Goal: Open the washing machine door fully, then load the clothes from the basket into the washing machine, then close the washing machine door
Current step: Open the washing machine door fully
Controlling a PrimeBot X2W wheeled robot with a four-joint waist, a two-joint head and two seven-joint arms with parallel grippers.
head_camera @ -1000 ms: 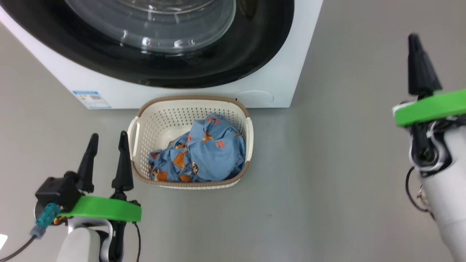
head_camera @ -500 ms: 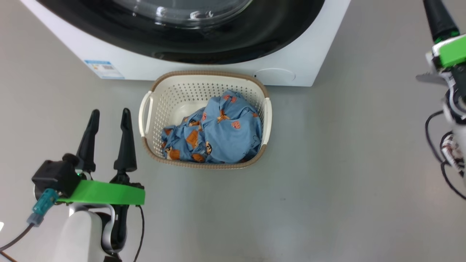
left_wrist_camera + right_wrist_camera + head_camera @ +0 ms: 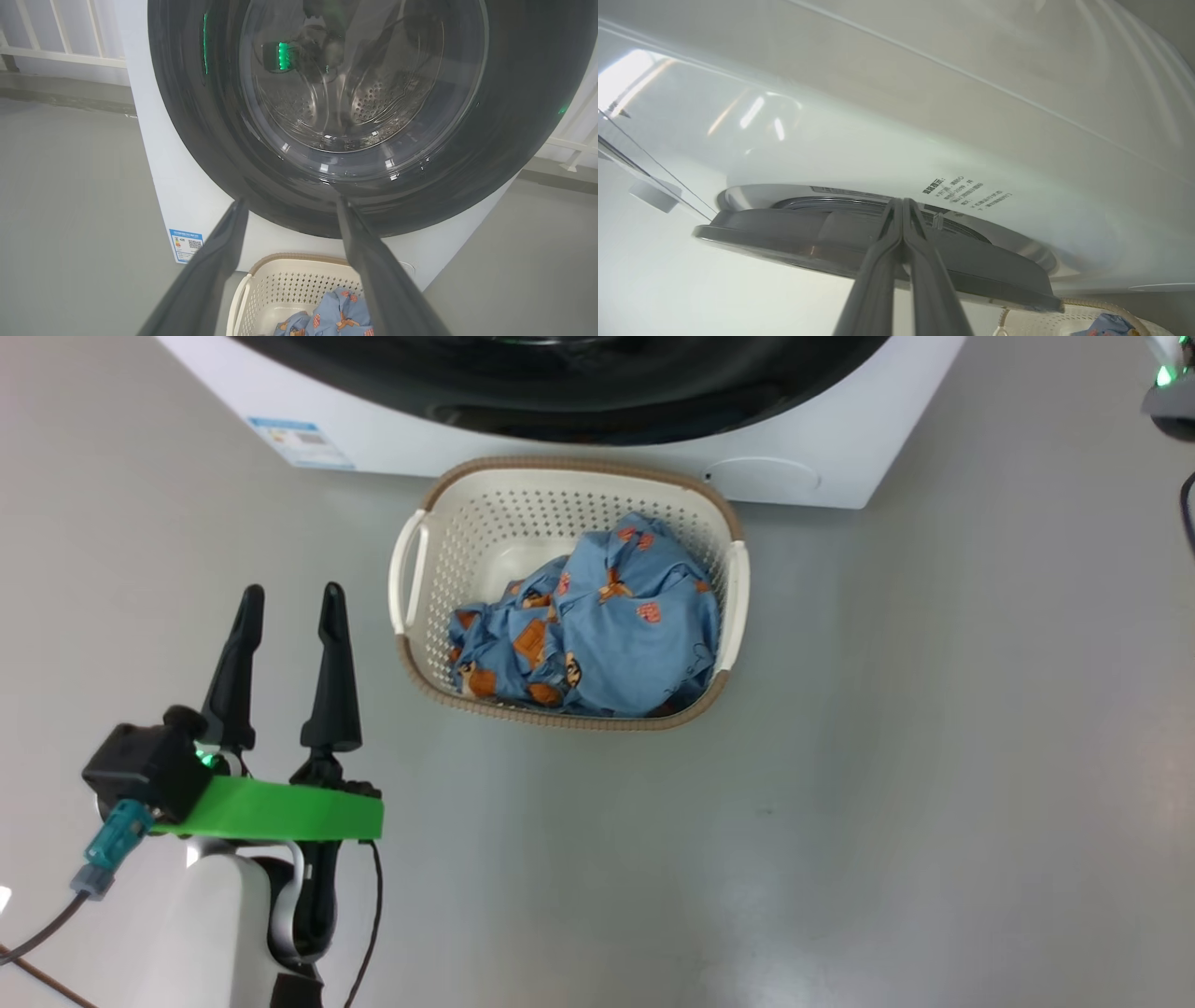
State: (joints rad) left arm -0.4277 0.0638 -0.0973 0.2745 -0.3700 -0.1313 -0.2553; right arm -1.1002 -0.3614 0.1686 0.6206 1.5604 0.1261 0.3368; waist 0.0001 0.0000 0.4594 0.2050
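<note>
Opening the washing machine door (image 3: 196, 116) looks like the step in hand: right gripper (image 3: 902, 201), fingers pressed together, points at its rim. Left gripper (image 3: 291, 590) is spread, empty, beside the basket (image 3: 485, 513); clothes (image 3: 607, 625) inside. Next: hook rim, swing wide.

The head view looks steeply down from in front of the washing machine (image 3: 822, 457) onto the basket (image 3: 485, 513) at its foot. The left wrist view faces the washing machine door (image 3: 187, 116) from low and near, sharing that basket. The right wrist view, very close, skims along the door's edge.
</note>
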